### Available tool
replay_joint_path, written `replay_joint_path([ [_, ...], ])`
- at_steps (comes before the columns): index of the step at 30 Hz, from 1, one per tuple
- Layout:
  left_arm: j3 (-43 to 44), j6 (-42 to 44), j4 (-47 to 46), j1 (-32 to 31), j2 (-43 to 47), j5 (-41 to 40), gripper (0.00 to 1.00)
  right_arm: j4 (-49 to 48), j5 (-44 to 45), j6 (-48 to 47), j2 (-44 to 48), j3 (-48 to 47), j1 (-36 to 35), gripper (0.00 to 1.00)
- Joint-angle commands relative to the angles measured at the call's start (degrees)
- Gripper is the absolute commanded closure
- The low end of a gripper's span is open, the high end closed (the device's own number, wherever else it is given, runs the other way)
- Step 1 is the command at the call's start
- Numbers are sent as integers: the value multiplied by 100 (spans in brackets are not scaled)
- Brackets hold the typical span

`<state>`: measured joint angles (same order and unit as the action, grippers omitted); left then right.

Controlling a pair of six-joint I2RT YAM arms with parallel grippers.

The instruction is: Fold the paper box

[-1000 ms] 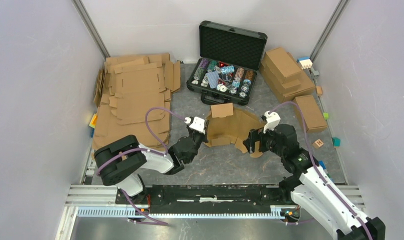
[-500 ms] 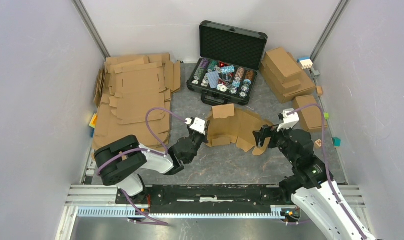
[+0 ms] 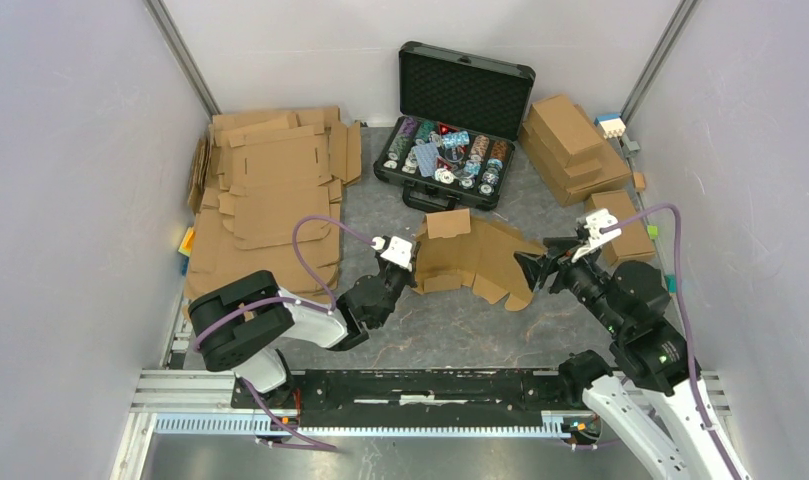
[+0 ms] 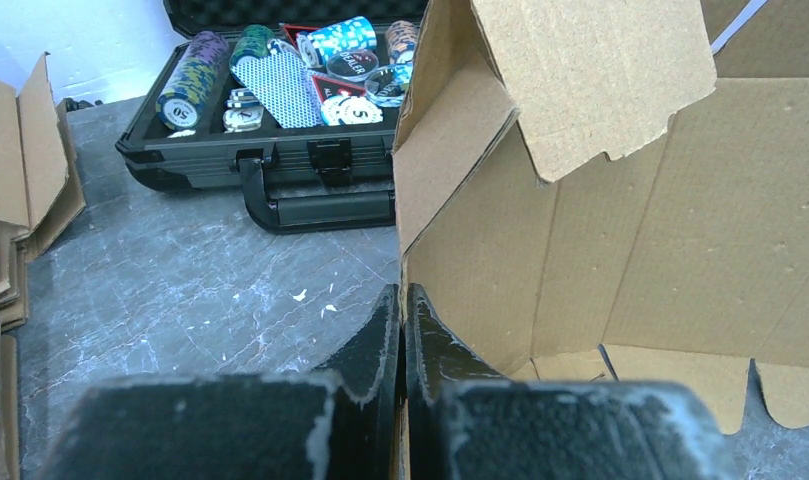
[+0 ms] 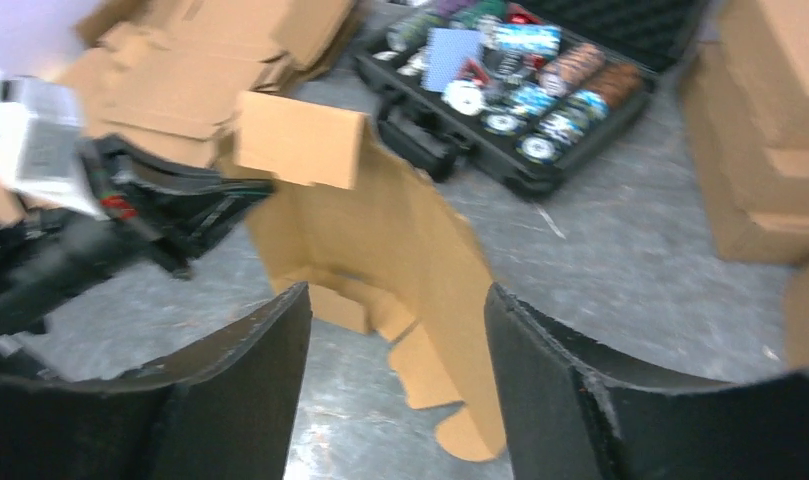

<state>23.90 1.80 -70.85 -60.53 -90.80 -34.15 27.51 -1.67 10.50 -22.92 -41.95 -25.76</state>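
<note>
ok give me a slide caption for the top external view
Left gripper pinches the left edge of the partly folded paper box while the open right gripper hovers by its right side.

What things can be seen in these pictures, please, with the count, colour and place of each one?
paper box: one, brown, half folded, middle of the table
flat cardboard sheets: a pile, exact count unclear, brown, left side
case: one, black, lid open, far middle
chips: many, mixed colours, inside the case
closed cardboard boxes: at least three, brown, far right
small blocks: a few, mixed colours, along the left and right edges
table: one, grey
left end effector: one, black, shut on the left wall of the paper box
right end effector: one, black, open, by the box's right edge, holding nothing
</note>
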Motion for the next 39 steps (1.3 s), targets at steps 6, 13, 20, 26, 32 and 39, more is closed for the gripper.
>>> replay_joint_path([
  [6, -54, 217, -275, -40, 74, -48, 98, -1100, -2090, 218, -430, 502, -13, 93],
  [13, -68, 220, -287, -38, 96, -65, 98, -2240, -1415, 801, -1160, 1712, -87, 100],
  [20, -53, 211, -307, -48, 46, -56, 98, -3123, -65, 782, -1909, 2123, -995, 100],
  [26, -48, 199, -298, -53, 19, -56, 98, -3779, 1293, 669, -2738, 2164, -1971, 100],
  [32, -35, 173, -293, -51, -24, -47, 98, -4296, 1808, 524, -3605, 1936, -2268, 100],
  [39, -26, 167, -274, -54, -31, -38, 98, -4650, 2543, 214, -4372, 1698, -2513, 100],
])
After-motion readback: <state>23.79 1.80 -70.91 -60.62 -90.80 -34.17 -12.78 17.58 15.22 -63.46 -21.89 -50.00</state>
